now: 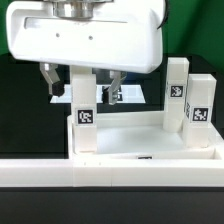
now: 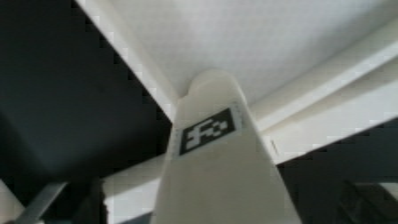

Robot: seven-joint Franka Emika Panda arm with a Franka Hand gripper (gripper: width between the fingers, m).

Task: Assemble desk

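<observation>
The desk's white rimmed tabletop [image 1: 150, 140] lies flat behind the long bar. One white square leg [image 1: 84, 108] with a black-and-white tag stands upright at the tabletop's corner on the exterior view's left. My gripper [image 1: 82, 85] hangs over this leg, open, with one finger [image 1: 48, 80] on each side of it and a gap to each. In the wrist view the same leg [image 2: 214, 150] fills the middle, running up to the tabletop [image 2: 267, 40], and the gripper [image 2: 205, 208] straddles it. Two more tagged legs [image 1: 178, 92] [image 1: 200, 110] stand upright by the tabletop's edge on the exterior view's right.
A long white bar [image 1: 110, 188] spans the foreground just in front of the tabletop. The table's surface around the parts is black [image 1: 20, 120]. The gripper's big white body [image 1: 80, 35] hides what lies behind it.
</observation>
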